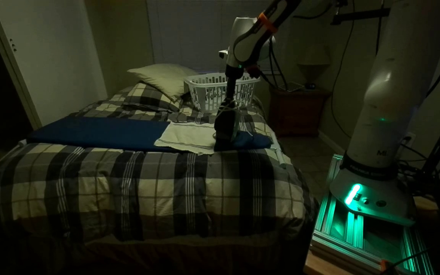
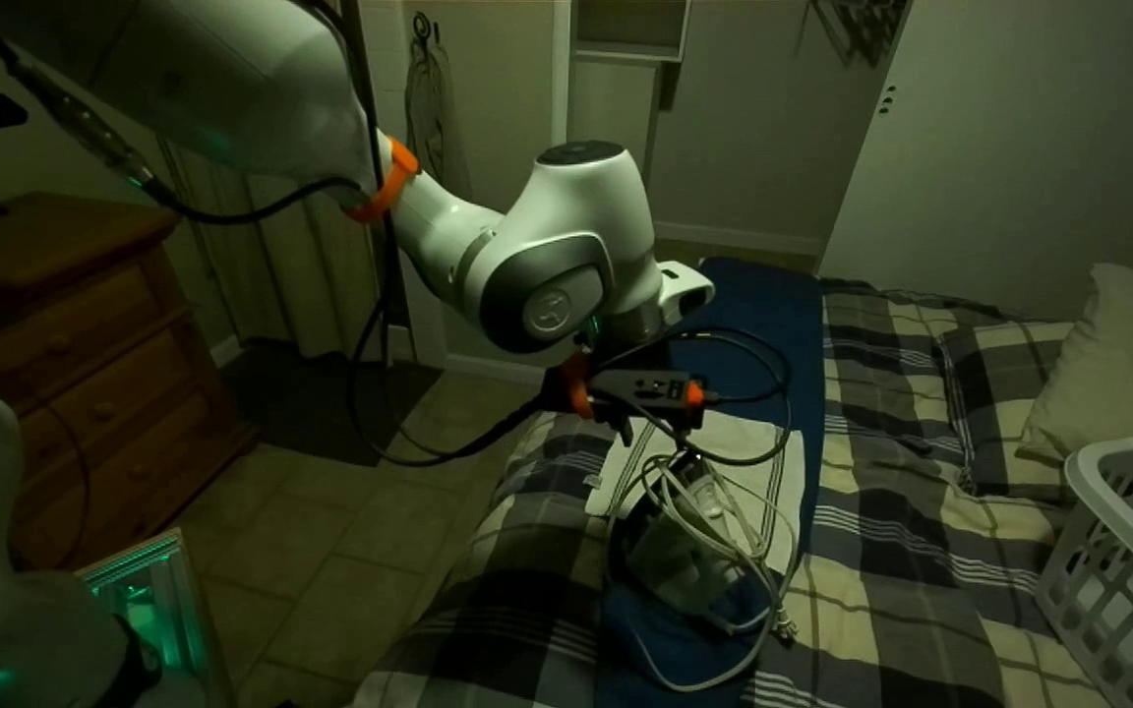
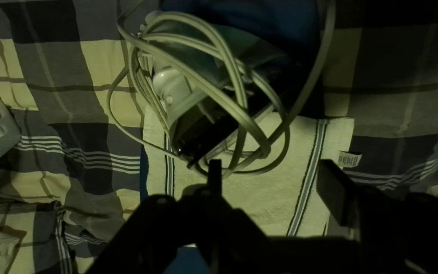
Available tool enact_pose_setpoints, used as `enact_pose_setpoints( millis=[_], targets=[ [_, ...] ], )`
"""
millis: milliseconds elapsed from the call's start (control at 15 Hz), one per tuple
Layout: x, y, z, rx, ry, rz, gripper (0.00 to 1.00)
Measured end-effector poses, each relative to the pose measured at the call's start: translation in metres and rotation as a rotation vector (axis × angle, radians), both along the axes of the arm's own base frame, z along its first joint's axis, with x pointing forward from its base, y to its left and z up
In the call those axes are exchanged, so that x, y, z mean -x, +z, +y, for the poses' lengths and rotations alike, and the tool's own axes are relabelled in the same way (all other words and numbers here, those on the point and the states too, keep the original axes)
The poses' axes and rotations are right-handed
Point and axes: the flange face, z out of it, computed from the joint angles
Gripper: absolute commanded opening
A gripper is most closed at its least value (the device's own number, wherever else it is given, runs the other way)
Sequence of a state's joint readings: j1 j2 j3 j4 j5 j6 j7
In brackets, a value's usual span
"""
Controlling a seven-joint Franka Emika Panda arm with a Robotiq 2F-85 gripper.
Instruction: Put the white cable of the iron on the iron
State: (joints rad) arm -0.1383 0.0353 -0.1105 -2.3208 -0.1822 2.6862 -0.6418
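The dark iron (image 1: 224, 128) stands upright on the blue board and shows from above in the wrist view (image 3: 213, 133). The white cable (image 3: 234, 70) lies in loose loops over and around the iron. In an exterior view the cable (image 2: 667, 487) is heaped on top, and a long loop and the plug end hang down to the blue surface beside it. My gripper (image 3: 269, 165) is open, with nothing between its fingers. It is above the white cloth, close to the iron's top. The left finger overlaps the lowest cable loop in the wrist view; I cannot tell whether it touches.
A white cloth (image 1: 185, 137) lies under and beside the iron on the blue board (image 1: 101, 133). A white lattice laundry basket (image 2: 1117, 506) stands on the plaid bed (image 1: 151, 191). Pillows (image 1: 166, 76) lie at the far end. Black robot cables loop around my wrist.
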Motion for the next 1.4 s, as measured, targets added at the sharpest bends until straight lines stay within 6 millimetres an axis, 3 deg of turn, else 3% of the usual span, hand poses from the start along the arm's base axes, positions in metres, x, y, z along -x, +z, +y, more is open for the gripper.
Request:
enact_pose_setpoints(
  millis=[333, 600, 1000, 1400],
  targets=[
    [0.004, 0.03, 0.021, 0.001, 0.013, -0.02, 1.0],
    [0.018, 0.078, 0.032, 0.004, -0.065, -0.066, 1.0],
    [0.061, 0.145, 0.032, -0.041, -0.338, -0.159, 1.0],
    [0.091, 0.174, 0.02, -0.104, -0.58, -0.209, 1.0]
  ],
)
